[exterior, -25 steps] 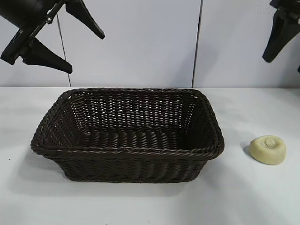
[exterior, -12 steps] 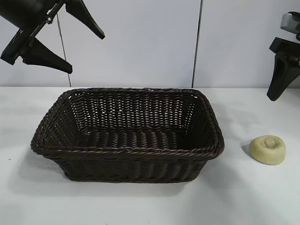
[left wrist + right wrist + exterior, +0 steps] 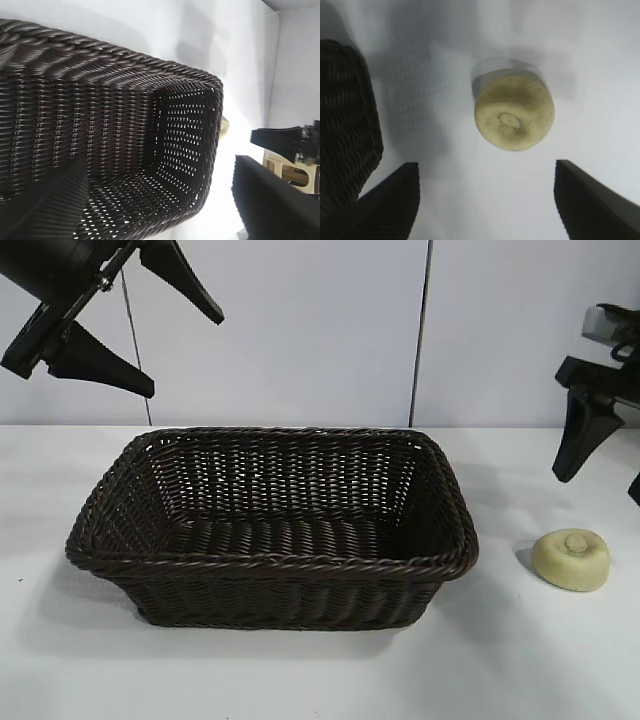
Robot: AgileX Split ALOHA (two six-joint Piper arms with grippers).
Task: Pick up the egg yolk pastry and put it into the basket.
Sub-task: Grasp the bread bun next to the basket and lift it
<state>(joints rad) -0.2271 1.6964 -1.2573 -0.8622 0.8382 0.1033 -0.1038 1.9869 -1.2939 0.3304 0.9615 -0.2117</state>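
- One egg yolk pastry (image 3: 571, 560) lies on the white table (image 3: 300, 680) at the lower right of the exterior view, well apart from the basket's right rim, knob upward.
- One basket (image 3: 272, 530), dark woven wicker, fills the centre of the exterior view; nothing shows inside it, and its long axis runs left to right across the frame.
- Two grippers are present. The right gripper (image 3: 600, 455) hangs at the right edge of the exterior view, above the pastry and not touching it; its fingers are spread wide, holding nothing.
- In the right wrist view the pastry (image 3: 514, 112) sits ahead of the two dark fingertips (image 3: 395, 200), roughly centred between them but beyond their tips, so the coming move is judged to be a descent with a slight reach forward.
- The pastry is a round puck with no evident long axis; the jaw orientation therefore appears uncritical to the grasp.
- The right arm is clearly the nearer; the left gripper (image 3: 150, 330) is parked at the upper left of the exterior view, high above the basket's left end, fingers apart and empty.
- In the left wrist view the basket (image 3: 125, 140) fills most of the frame, with a sliver of the pastry (image 3: 225, 127) just past its far wall.
- Judged stage: approach only; the grasp is not yet made.
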